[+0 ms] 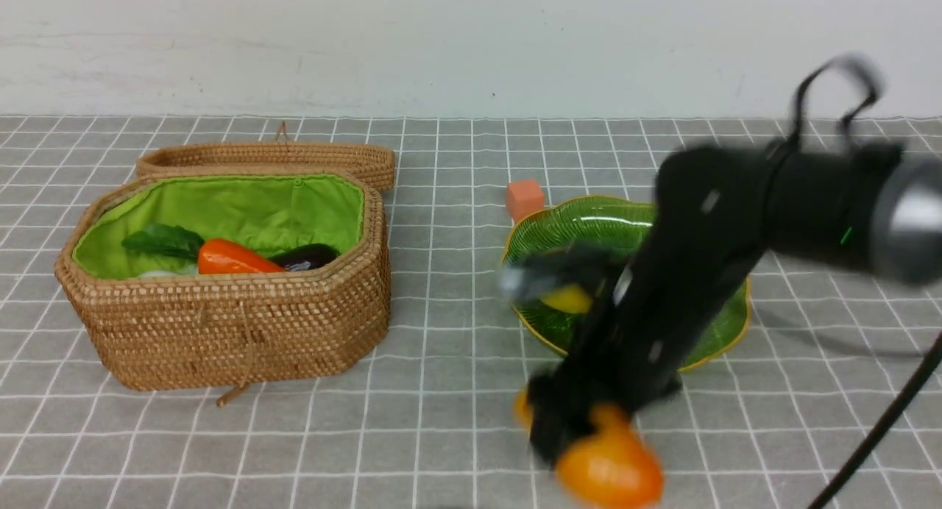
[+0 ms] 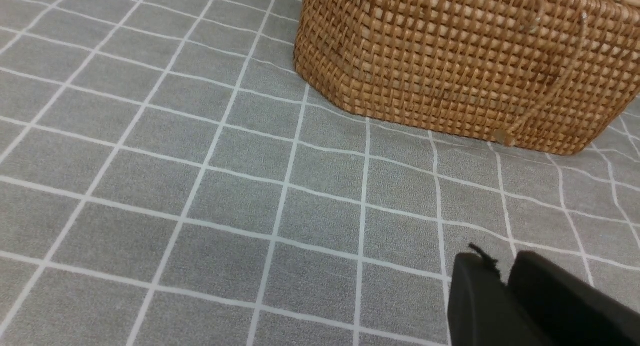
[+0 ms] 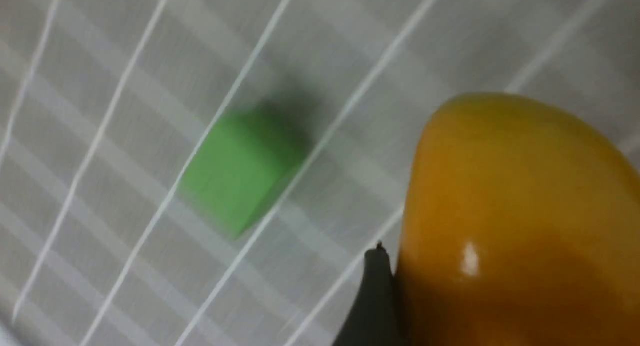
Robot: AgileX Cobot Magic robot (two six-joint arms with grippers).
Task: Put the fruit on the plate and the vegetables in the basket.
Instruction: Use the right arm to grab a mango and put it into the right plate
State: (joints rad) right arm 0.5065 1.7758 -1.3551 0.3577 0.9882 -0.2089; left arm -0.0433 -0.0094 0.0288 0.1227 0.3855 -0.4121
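Right arm: mango held low over the near worktop.

You see the right gripper (image 1: pixel 581 435) with its jaws closed around the mango (image 1: pixel 609 468), in front of the plate (image 1: pixel 589 222); the frames are blurred. The lemon (image 1: pixel 568 299) lies on the plate, and the orange cube (image 1: pixel 525 198) sits just behind its rim. The carrot (image 1: pixel 232 258) and eggplant (image 1: pixel 305 257) lie in the basket (image 1: pixel 243 332). A green cube (image 3: pixel 240 168) rests near the mango. The left gripper (image 2: pixel 505 286) has its jaws together on nothing, near the basket.
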